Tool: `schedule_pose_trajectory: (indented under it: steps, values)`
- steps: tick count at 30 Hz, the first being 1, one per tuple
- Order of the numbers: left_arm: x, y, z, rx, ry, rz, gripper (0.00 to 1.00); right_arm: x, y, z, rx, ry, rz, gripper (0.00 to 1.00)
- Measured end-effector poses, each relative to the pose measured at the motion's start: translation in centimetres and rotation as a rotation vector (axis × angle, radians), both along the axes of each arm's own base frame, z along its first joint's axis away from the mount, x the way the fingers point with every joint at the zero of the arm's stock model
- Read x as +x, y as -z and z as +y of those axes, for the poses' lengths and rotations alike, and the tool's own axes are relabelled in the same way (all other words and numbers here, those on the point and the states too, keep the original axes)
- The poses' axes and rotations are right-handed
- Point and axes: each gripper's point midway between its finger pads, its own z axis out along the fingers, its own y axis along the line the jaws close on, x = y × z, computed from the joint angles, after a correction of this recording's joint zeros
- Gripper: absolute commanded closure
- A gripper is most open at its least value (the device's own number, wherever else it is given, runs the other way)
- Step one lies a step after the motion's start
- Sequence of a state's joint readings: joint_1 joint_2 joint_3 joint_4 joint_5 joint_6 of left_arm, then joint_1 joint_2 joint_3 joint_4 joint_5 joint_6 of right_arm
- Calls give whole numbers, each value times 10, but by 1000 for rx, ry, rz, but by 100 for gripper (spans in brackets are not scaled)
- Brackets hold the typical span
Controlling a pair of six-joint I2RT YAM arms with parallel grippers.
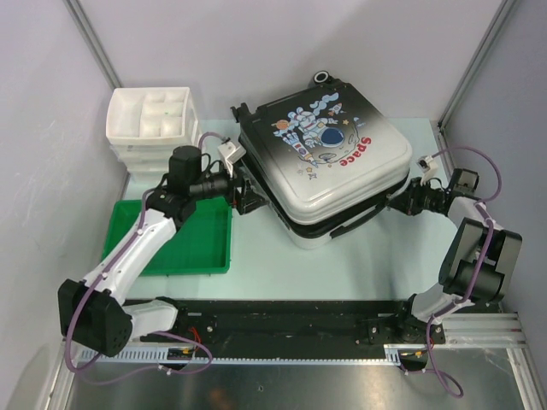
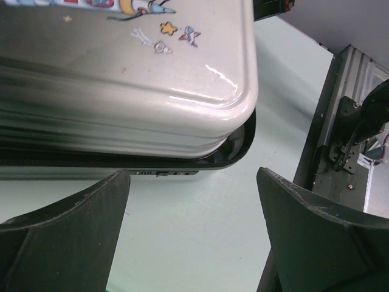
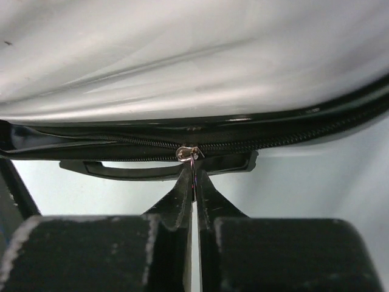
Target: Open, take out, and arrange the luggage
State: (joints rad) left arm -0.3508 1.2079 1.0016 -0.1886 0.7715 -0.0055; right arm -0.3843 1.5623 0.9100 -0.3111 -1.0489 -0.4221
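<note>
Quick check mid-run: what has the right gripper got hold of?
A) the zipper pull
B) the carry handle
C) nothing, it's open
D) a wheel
A: the right wrist view shows the right gripper with its jaws shut on the zipper pull at the seam of the luggage.

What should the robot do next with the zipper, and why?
Probably slide the zipper pull along the luggage seam. The right gripper has its jaws shut on the pull, and the zipper looks still closed on one side of it, so the lid cannot lift yet.
</note>
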Motion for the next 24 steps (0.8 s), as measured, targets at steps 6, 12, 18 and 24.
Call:
schedule_pose_trajectory:
  steps: [6,12,18,24]
  values:
    - [-16,-25,-19,37,90,-110,8,1,-3,-16,8,43,-8,100]
    - [-53,-46,-76,114,242,-300,8,19,-10,-38,-99,143,-64,100]
    - [-91,-50,-176,177,416,-432,12,33,-11,-45,-133,215,-67,100]
    - [-108,-2,-265,256,511,-438,16,36,-11,-41,-119,245,-45,100]
